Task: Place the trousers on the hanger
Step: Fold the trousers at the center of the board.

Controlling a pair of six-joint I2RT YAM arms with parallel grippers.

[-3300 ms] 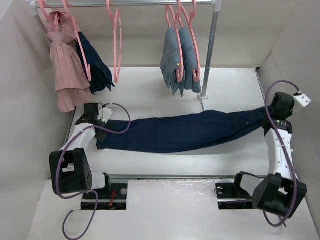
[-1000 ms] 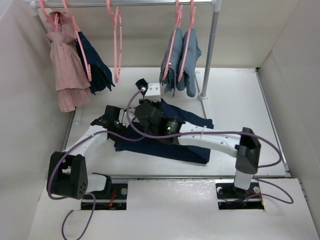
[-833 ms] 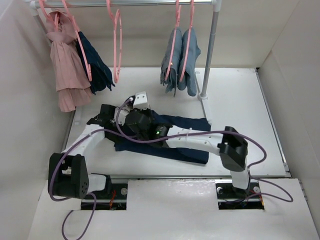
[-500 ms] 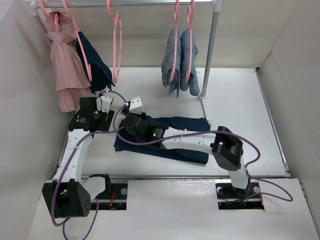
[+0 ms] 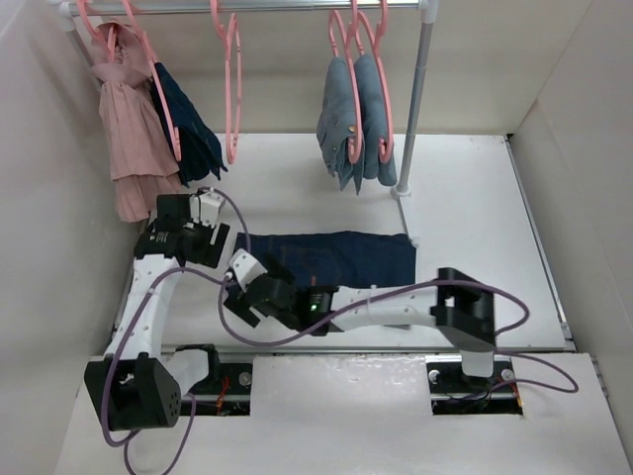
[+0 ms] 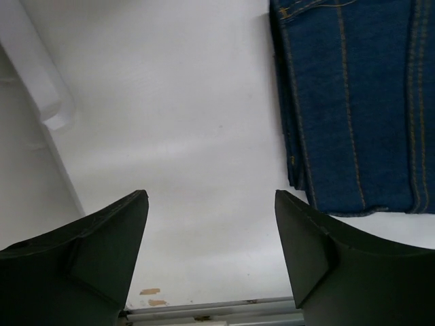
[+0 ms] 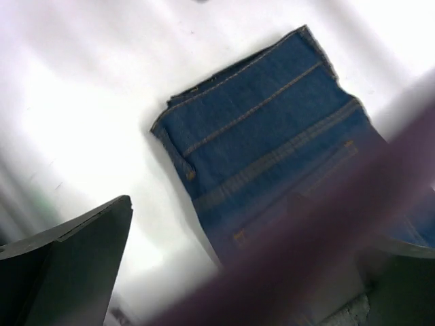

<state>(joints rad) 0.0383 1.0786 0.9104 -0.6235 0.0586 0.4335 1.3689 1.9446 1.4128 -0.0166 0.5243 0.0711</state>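
Denim trousers point(image 5: 331, 259) lie folded on the surface point(image 5: 465, 198), with left claw point(image 6: 211, 197) and right claw point(image 7: 248, 217) open and empty, and the hanger point(image 5: 231, 94) at eleven o'clock bare.

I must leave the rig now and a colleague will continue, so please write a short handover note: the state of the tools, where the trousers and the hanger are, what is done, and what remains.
The left tool is open and empty, over the bare table just left of the trousers.
The right tool is open and empty, near the front left corner of the trousers.
The trousers lie folded flat on the table, and neither tool touches them.
The empty pink hanger hangs on the rail.
Done: the trousers are folded.
Left: fetch the hanger and put the trousers over it.
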